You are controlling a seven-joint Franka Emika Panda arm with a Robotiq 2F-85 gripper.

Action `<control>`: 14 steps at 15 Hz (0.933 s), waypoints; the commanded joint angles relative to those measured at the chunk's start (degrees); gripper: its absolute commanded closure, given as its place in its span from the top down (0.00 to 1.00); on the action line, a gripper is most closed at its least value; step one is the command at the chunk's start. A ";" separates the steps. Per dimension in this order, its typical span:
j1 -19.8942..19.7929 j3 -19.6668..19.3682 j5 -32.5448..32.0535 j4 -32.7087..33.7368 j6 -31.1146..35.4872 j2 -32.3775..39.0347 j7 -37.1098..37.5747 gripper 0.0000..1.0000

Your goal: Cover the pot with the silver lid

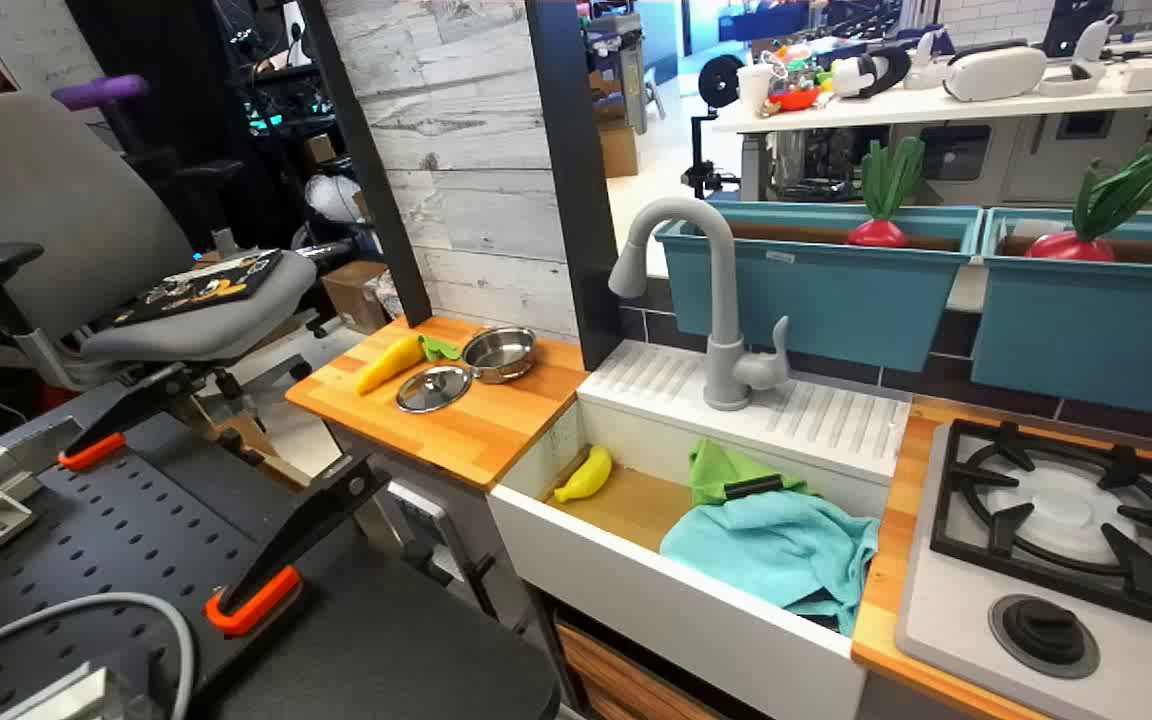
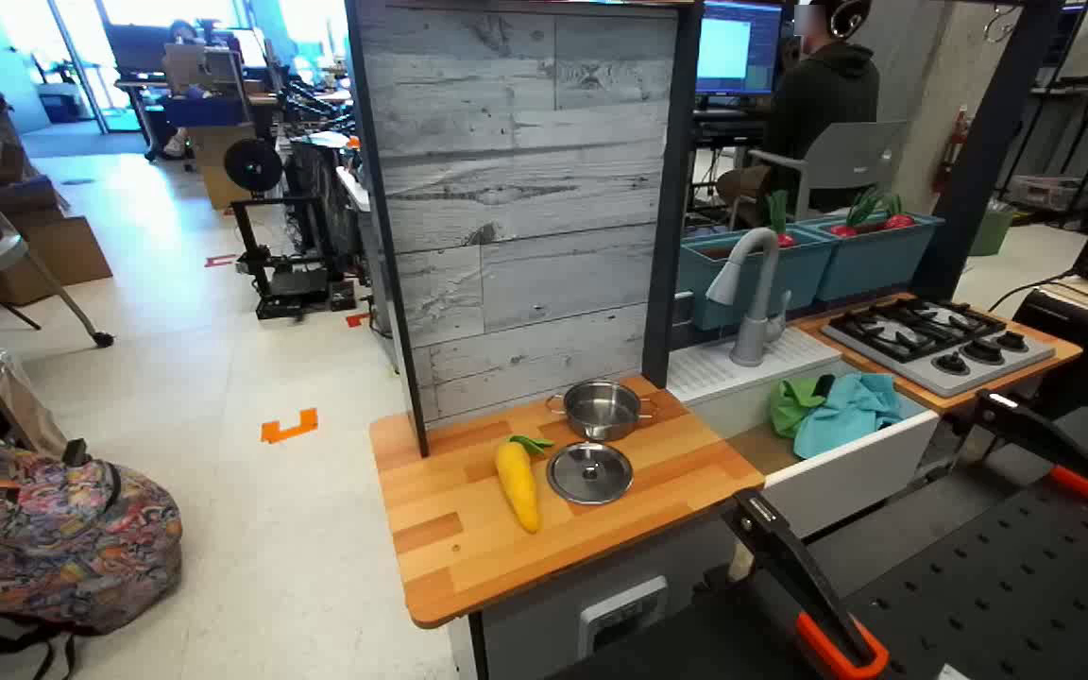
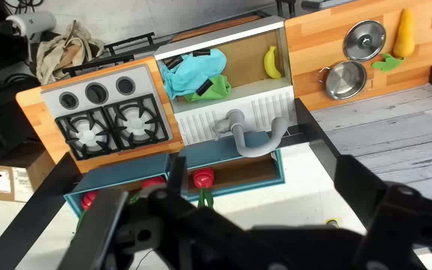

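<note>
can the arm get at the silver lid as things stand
Probably yes: the silver lid lies on the wooden counter with nothing on top, and the fingers are spread and empty. The pot sits close beside it, though, and full reach can't be judged here.

- Black angular 2-jawed gripper (image 3: 264, 171): matt.
- Round silver metal pot (image 3: 346, 80) and round silver metal lid (image 3: 365, 40), well beyond the jaws: glossy, smooth.
- Striped orange-brown wooden counter (image 3: 308, 48), beyond the jaws: smooth.
- Crumpled light-blue cloth (image 3: 201, 66), beyond the jaws: matt.
- Curved grey plastic-looking faucet (image 3: 253, 151), past the jaws' gap: smooth, matt.
</note>
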 commanded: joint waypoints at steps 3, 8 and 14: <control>-0.27 0.23 0.10 0.24 -0.11 0.04 -0.09 1.00; 0.26 1.05 -0.53 -0.85 1.50 0.53 0.11 1.00; 3.60 5.15 -0.24 -5.70 10.18 5.30 -1.15 1.00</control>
